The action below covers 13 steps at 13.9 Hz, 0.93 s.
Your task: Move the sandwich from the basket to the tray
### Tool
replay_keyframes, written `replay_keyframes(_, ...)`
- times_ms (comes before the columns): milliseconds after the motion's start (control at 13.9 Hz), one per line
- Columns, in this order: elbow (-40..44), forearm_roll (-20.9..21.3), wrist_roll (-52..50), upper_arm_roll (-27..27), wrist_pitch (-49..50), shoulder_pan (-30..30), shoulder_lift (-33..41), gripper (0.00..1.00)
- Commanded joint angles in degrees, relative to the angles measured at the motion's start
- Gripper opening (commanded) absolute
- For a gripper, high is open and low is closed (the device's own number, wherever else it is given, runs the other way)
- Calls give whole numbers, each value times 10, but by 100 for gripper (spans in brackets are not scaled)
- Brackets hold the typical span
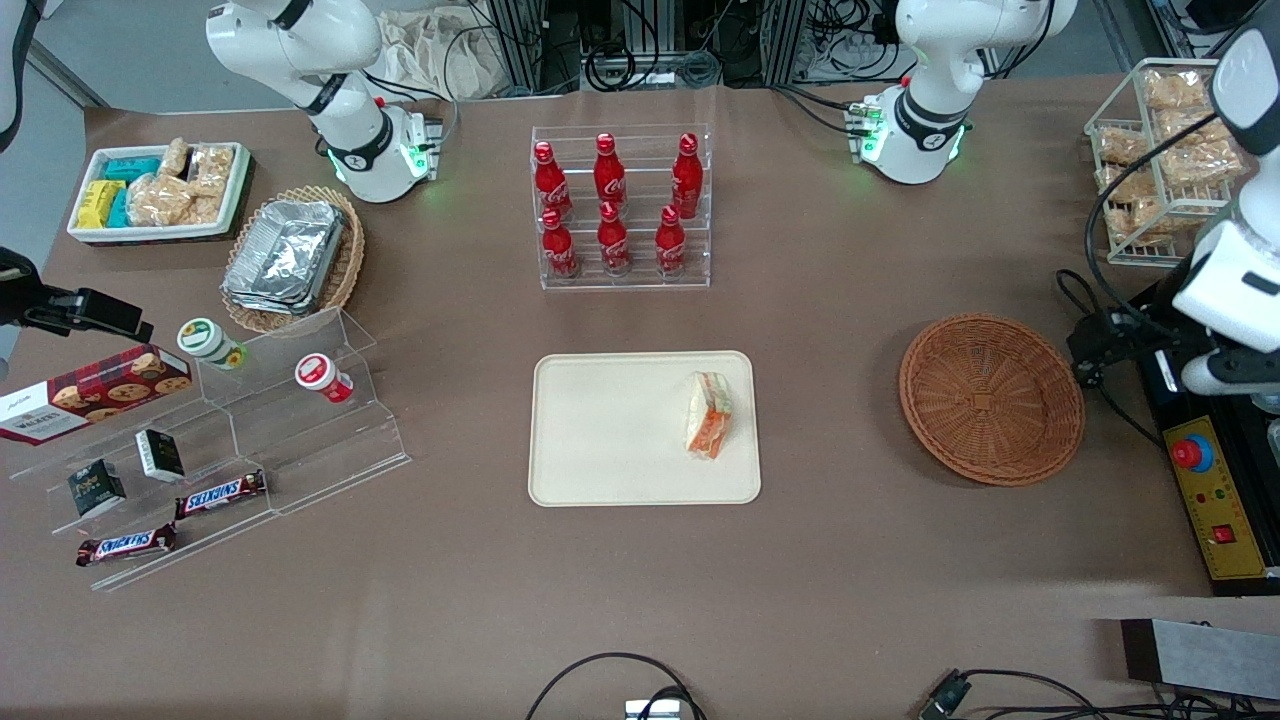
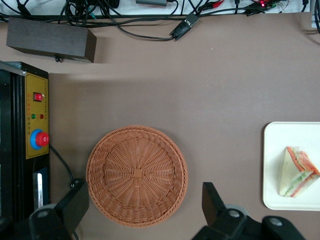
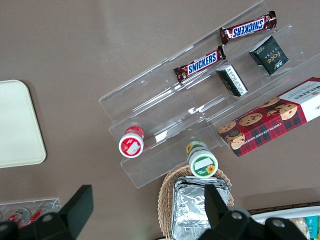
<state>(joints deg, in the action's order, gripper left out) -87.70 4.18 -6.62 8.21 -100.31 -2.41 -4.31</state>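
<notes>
The sandwich (image 1: 708, 414) lies on the tray (image 1: 600, 430), at the edge nearest the basket (image 1: 991, 398), which holds nothing. Light, soft and slick in its clear wrap, it would likely squash easily; a gentle pinch across the bread faces suits it best. The gripper (image 2: 142, 207) hangs above the basket, fingers spread wide and holding nothing.

Front cam looks steeply down on whole table; left wrist cam, also downward, shares basket (image 1: 991, 398) (image 2: 137, 175), tray (image 1: 600, 440) (image 2: 272, 170).
</notes>
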Motion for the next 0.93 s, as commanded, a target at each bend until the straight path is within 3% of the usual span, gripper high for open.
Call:
replay_keyframes(0,-56,-9,13,-11,-12,8,54,100)
replay_keyframes(503,-50,-16,59,-62,61,46,106,100)
replay_keyframes(862,-32,-32,58,-63,91,45,110,100)
